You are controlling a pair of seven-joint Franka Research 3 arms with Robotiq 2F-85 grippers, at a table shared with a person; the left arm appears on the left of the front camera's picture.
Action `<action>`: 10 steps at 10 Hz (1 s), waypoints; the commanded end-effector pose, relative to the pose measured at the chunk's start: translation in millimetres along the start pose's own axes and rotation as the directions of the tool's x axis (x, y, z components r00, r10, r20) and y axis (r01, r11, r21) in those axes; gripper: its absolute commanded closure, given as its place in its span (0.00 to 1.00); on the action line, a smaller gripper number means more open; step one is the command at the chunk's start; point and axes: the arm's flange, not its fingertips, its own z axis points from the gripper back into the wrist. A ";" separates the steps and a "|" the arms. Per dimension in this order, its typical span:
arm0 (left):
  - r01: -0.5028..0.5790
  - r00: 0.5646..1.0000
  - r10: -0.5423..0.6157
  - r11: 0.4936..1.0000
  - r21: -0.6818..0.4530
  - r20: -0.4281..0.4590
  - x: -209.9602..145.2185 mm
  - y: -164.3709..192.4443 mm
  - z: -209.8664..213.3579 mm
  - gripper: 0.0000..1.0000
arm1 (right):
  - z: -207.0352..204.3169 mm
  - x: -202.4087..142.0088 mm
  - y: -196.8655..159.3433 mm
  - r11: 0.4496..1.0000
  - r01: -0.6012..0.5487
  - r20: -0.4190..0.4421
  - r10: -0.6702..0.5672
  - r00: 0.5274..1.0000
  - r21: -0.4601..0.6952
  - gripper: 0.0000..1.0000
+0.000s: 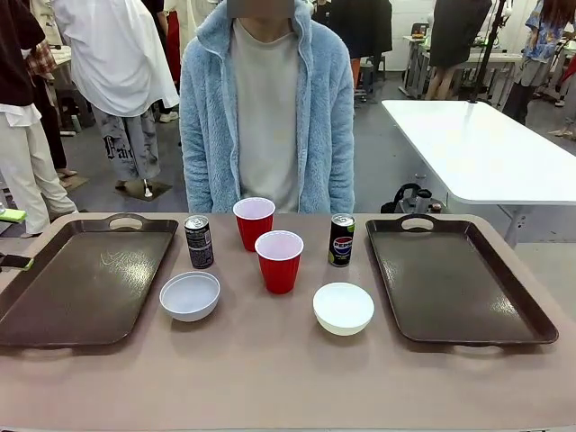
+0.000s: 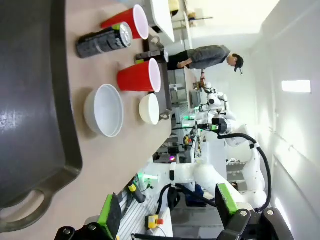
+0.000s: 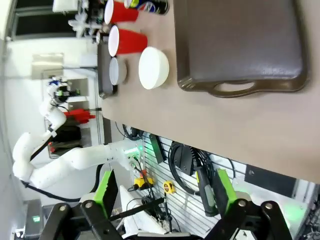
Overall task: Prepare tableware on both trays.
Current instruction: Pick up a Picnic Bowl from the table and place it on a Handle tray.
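Two dark brown trays lie at the table's ends: the left tray (image 1: 81, 279) and the right tray (image 1: 454, 279), both bare, handle slots toward the person. Between them stand six smaller pieces. There are two red cups, the far cup (image 1: 253, 222) and the near cup (image 1: 279, 261), close together at the middle. There are two white bowls, the left bowl (image 1: 190, 295) just beside the left tray and the right bowl (image 1: 343, 308) nearer the right tray. There are two cans, a plain dark can (image 1: 199, 242) behind the left bowl and a Pepsi can (image 1: 341, 240) behind the right bowl.

The left gripper (image 2: 167, 210) has its fingers spread wide, gripping and touching nothing, above the table's left end. The right gripper (image 3: 165, 192) is likewise spread wide and empty.

The table (image 1: 270, 378) is tan and smooth. A person (image 1: 266, 117) in a pale blue fleece stands at its far side, and a white table (image 1: 477, 144) stands behind.
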 end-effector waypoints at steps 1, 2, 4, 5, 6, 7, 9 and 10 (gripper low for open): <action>0.001 1.000 -0.002 1.000 0.029 0.021 1.0 9.1 16.8 0.00 | -112.0 -84.7 -22.8 0.997 -0.035 0.046 0.032 0.998 0.066 0.00; -0.012 0.999 0.011 0.999 0.037 0.044 3.3 13.8 24.8 0.00 | -106.6 -85.4 -24.8 0.996 -0.033 0.062 0.028 0.998 0.080 0.00; -0.030 0.996 0.026 0.998 0.053 0.081 4.6 17.0 35.0 0.00 | -100.8 -86.7 -26.2 0.996 -0.018 0.071 0.012 0.997 0.086 0.00; -0.019 0.995 0.012 0.998 0.067 0.099 2.0 11.5 29.5 0.00 | -101.4 -86.7 -25.0 0.997 -0.026 0.051 0.022 0.998 0.079 0.00; -0.040 0.996 0.038 0.999 0.026 0.074 2.7 15.1 30.0 0.00 | 7.8 -9.7 -27.2 0.998 -0.001 0.038 -0.001 0.999 0.059 0.00; -0.040 0.996 0.038 0.999 0.026 0.074 2.7 15.1 30.0 0.00 | 7.8 -9.7 -27.2 0.998 -0.001 0.038 -0.001 0.999 0.059 0.00; -0.040 0.996 0.038 0.999 0.026 0.074 2.7 15.1 30.0 0.00 | 7.8 -9.7 -27.2 0.998 -0.001 0.038 -0.001 0.999 0.059 0.00; -0.040 0.996 0.038 0.999 0.026 0.074 2.7 15.1 30.0 0.00 | 7.8 -9.7 -27.2 0.998 -0.001 0.038 -0.001 0.999 0.059 0.00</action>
